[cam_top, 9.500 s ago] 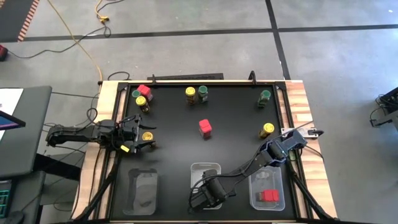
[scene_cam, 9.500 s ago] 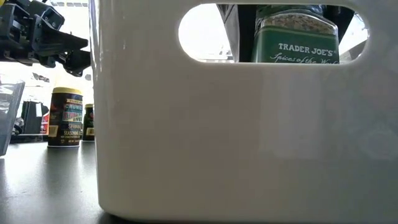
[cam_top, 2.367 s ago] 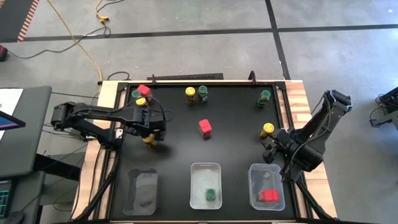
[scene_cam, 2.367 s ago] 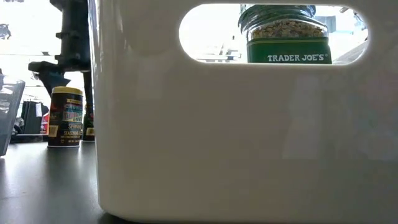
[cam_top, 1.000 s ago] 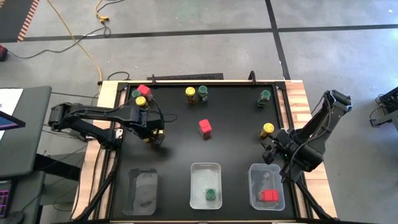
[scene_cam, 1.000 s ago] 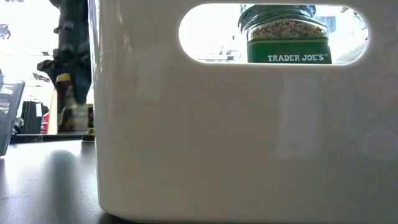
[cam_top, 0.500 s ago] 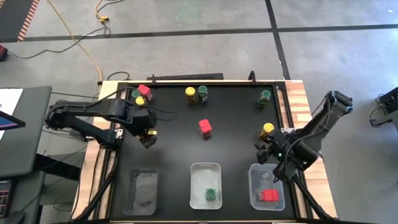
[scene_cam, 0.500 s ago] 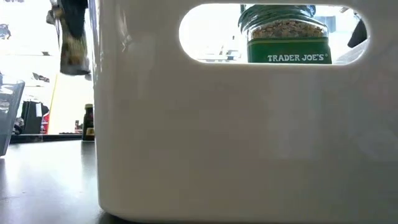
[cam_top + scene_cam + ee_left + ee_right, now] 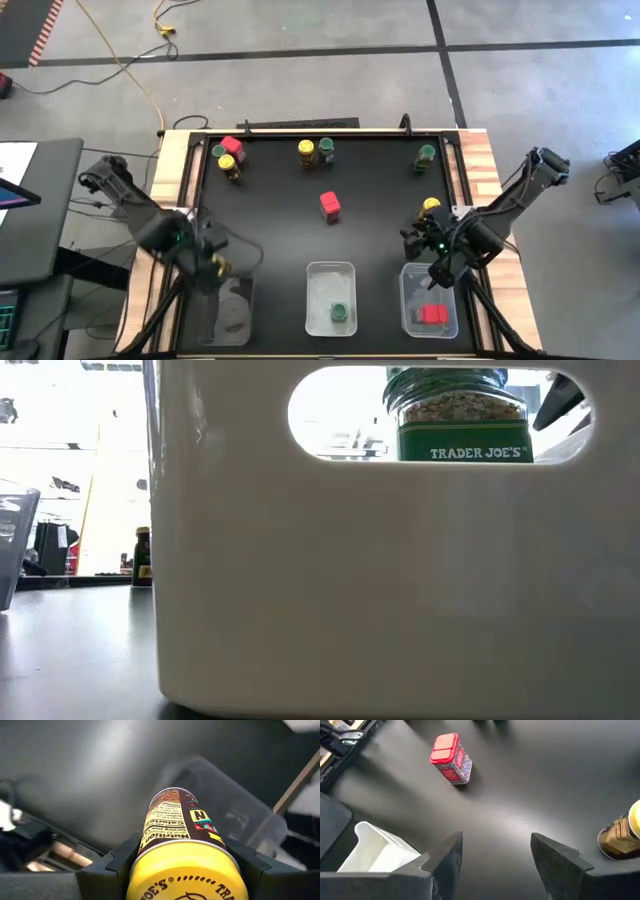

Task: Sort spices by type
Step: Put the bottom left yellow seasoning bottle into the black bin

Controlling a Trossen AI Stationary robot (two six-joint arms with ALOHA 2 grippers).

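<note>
My left gripper [image 9: 215, 266] hangs over the clear left tray [image 9: 226, 310], shut on a yellow-lidded spice jar [image 9: 176, 822]. My right gripper [image 9: 418, 240] is open above the table, just on the near side of a yellow-lidded jar [image 9: 430, 206], which shows in the right wrist view as well [image 9: 621, 834]. A red-lidded jar [image 9: 330, 205] stands mid-table. Along the far edge stand a red jar [image 9: 232, 146], a green jar [image 9: 218, 152], a yellow jar [image 9: 230, 164], a yellow-and-green pair [image 9: 315, 150] and a green jar [image 9: 427, 155]. One green jar [image 9: 340, 313] sits in the middle tray, and one red jar [image 9: 432, 315] in the right tray. My left gripper pinches the jar between its two fingers [image 9: 116, 865], one on each side of the dark body just under the yellow lid [image 9: 182, 870]. The fingers come from above, pointing down. The jar is lifted clear, its base pointing at the tray below.
Three trays line the near edge: left, middle [image 9: 331, 272] and right [image 9: 410, 282]. The low view is filled by the middle tray's white wall [image 9: 380, 580], with the green jar [image 9: 458, 415] showing through its handle slot. Open black table lies between the jar rows and the trays.
My left gripper has lifted the yellow-lidded jar clear of the table's left side and carried it toward the near edge, over the left tray. My right gripper has moved from over the middle tray toward the table's right and far side, staying open.
</note>
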